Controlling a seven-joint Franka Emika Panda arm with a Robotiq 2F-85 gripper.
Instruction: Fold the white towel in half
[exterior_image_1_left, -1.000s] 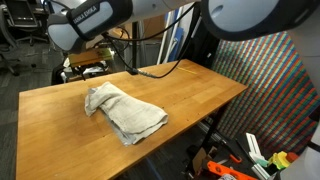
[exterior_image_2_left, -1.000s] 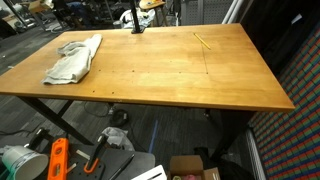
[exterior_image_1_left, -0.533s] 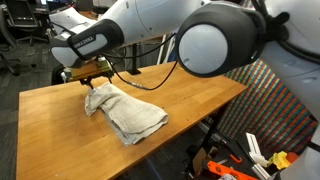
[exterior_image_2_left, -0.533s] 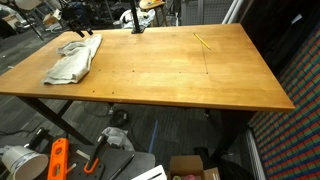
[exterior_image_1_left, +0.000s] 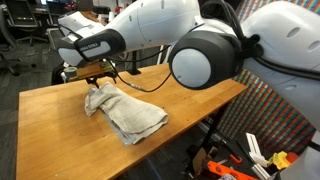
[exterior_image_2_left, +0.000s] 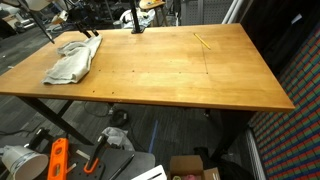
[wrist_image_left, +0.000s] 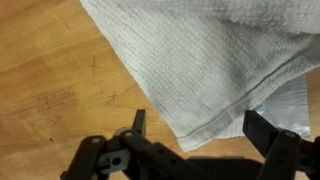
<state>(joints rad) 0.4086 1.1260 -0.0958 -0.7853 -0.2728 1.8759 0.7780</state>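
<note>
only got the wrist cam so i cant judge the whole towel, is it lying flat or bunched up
Observer: Bunched. In both exterior views the white towel lies in a rumpled heap, not spread flat.
Operator: where on the table is it
Observer: Close to one end of the table, with a long stretch of wood running away from it.
Operator: which part of it am i over
Observer: In an exterior view the gripper hangs over the end of the heap nearest the table's far edge.
</note>
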